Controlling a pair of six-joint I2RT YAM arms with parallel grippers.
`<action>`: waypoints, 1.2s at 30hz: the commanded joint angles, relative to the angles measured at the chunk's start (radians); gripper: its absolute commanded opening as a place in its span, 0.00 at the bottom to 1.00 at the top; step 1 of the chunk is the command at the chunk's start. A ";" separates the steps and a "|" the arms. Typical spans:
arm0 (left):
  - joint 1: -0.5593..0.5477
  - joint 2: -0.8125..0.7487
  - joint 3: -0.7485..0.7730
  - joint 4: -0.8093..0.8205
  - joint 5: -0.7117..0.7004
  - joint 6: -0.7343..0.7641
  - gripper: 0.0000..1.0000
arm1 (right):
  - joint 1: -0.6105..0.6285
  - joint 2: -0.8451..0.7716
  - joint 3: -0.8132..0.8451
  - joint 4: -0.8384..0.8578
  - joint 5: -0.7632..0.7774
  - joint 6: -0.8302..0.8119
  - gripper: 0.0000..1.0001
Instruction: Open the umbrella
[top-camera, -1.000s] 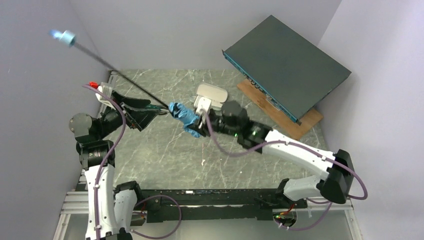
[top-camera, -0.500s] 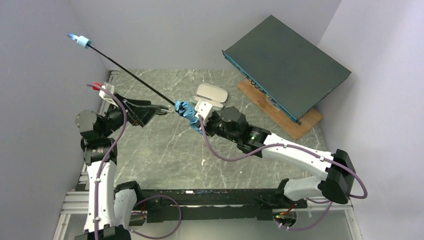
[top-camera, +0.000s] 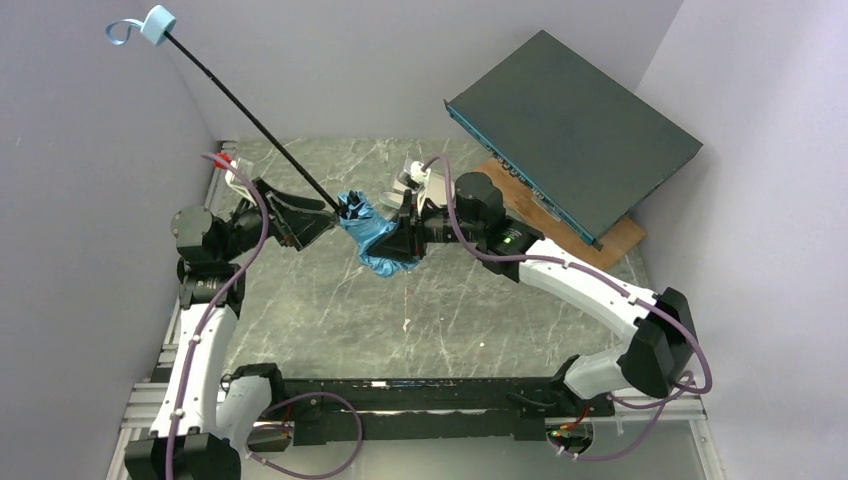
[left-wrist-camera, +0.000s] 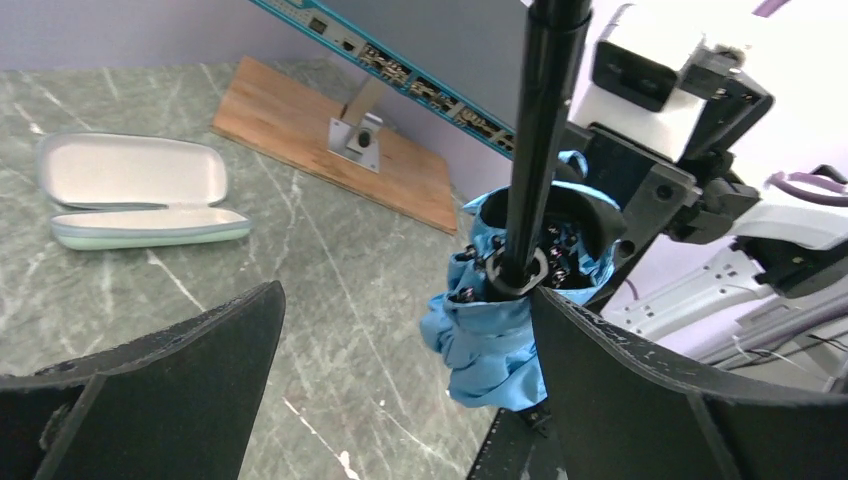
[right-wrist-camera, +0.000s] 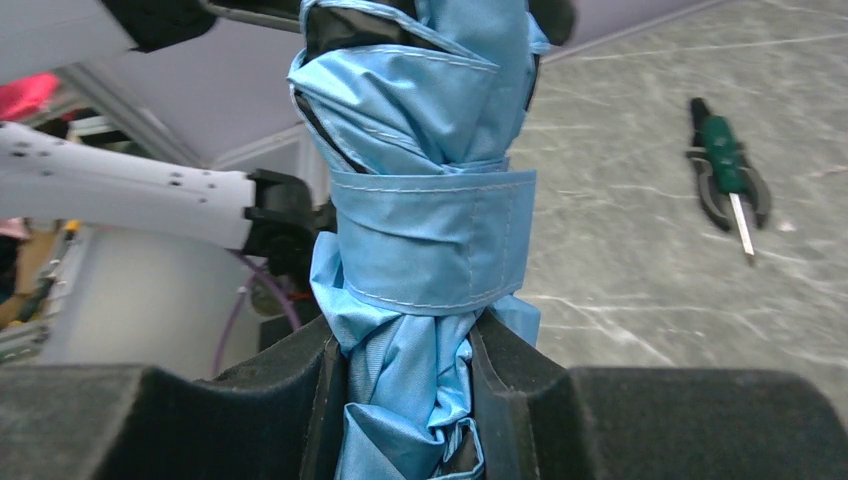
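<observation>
1. My right gripper (right-wrist-camera: 405, 355) clamps the bundled canopy of the umbrella (top-camera: 372, 237), holding it off the table just near of the glasses case (left-wrist-camera: 140, 190).
2. The strap (right-wrist-camera: 430, 240) is wrapped round the canopy, so it probably cannot spread.
3. My left gripper (left-wrist-camera: 400, 350) gapes wide and holds nothing. The shaft (top-camera: 250, 110) passes just beyond its fingertips, perhaps brushing one.
4. Both arms reach inward, their wrists facing each other.

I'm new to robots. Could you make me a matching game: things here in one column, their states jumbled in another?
1 sky-blue folding umbrella
2 pale grey-green oblong hard case
3 dark-grey flat box
4 left gripper

A tilted on a wooden board
B jaws wide open
C lying open on the table
D clamped in the right gripper

Pairs: 1-D, 2-C, 3-A, 4-B
</observation>
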 joint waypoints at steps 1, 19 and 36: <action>-0.047 0.032 0.077 0.110 -0.002 -0.078 0.99 | -0.003 0.013 0.070 0.172 -0.172 0.114 0.00; -0.158 0.045 0.071 0.055 -0.043 -0.066 1.00 | 0.071 0.039 0.181 -0.060 0.456 -0.113 0.00; -0.241 0.186 0.229 -0.224 -0.387 -0.137 1.00 | 0.329 0.097 0.079 0.207 1.066 -0.646 0.00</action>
